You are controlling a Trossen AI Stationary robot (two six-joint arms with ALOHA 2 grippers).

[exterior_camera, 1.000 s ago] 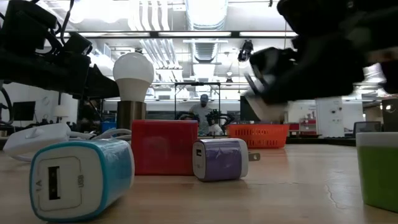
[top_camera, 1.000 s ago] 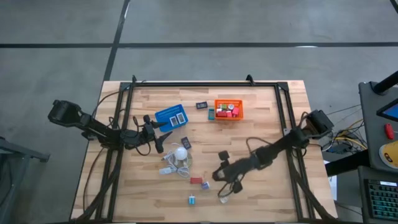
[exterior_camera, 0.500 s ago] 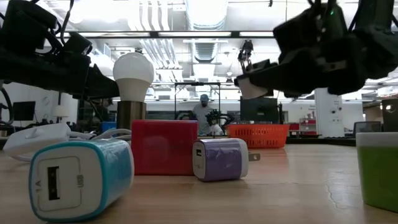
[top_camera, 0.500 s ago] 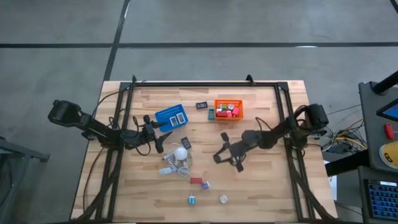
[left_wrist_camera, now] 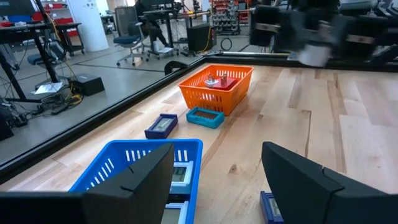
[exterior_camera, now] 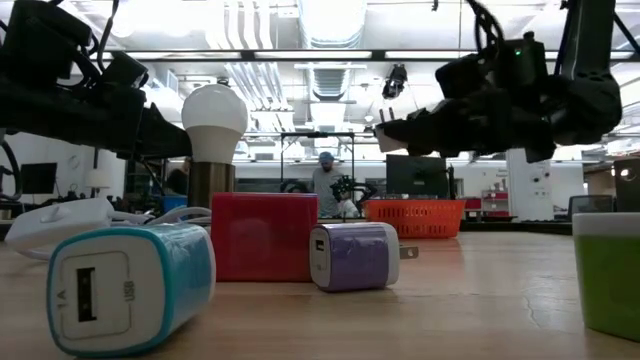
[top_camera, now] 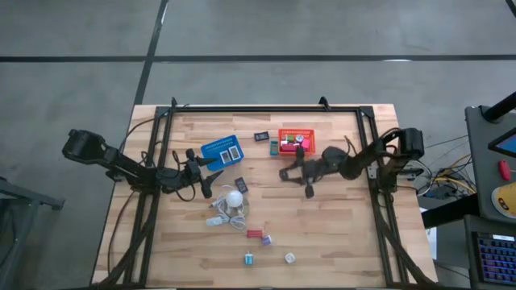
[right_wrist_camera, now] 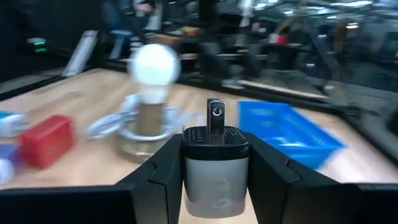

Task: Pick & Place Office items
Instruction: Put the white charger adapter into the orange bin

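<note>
The right pincer (top_camera: 285, 172) hangs above the bench (top_camera: 339, 234), just in front of the orange basket (top_camera: 296, 142), pinching a pale plug-in charger (right_wrist_camera: 214, 163) with its prongs up. The left pincer (top_camera: 211, 182) waits spread beside the blue basket (top_camera: 222, 151). A red block (top_camera: 254, 234), purple cube (top_camera: 266, 239) and teal charger (top_camera: 249, 259) lie near the bench's front.

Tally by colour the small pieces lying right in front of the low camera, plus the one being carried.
Teal charger cube: 1
Red rectangular block: 1
Purple charger cube: 1
Pale green block: 1
Grey-white plug charger with black top, carried: 1
Total: 5
</note>
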